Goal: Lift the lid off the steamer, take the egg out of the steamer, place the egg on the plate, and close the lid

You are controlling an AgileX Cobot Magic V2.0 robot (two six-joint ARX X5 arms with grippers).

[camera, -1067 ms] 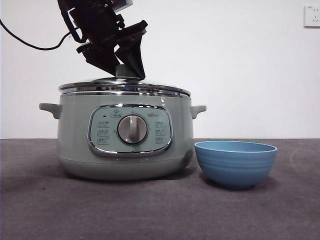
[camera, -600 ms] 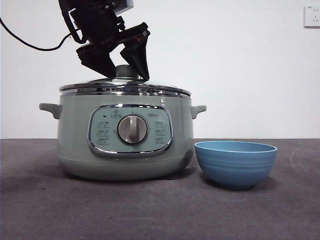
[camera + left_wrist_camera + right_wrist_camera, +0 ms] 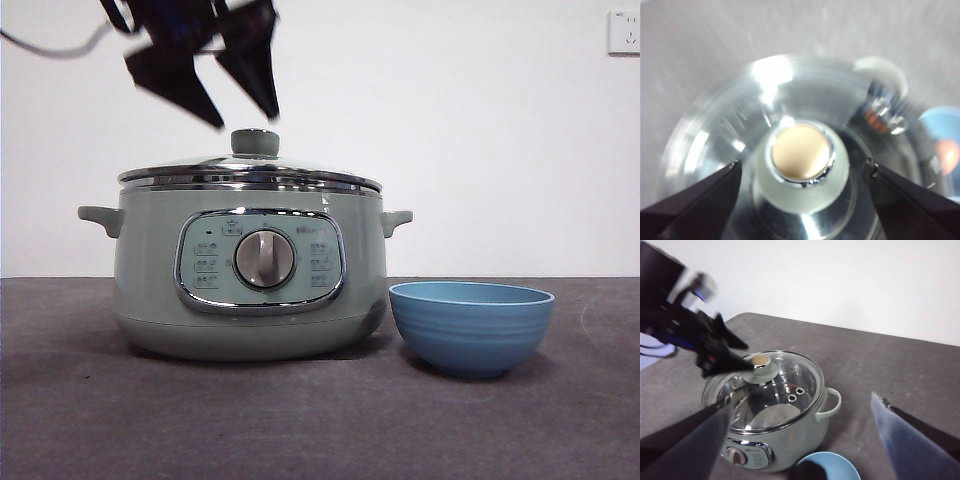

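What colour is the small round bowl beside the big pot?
Blue bowl, clearest in the front view.

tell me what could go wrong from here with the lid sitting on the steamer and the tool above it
The left tool is open above the knob of the lid, not gripping it. The lid rests on the steamer. The wrist view is motion-blurred, so a fast descent could land a jaw on the knob or the glass instead of straddling it. The plate stands close beside the steamer, so a lifted lid swung that way might knock it.

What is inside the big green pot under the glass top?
Through the lid the steamer shows shiny metal and a pale floor. No egg shows, but reflections hide parts. The left tool hovers open above the knob.
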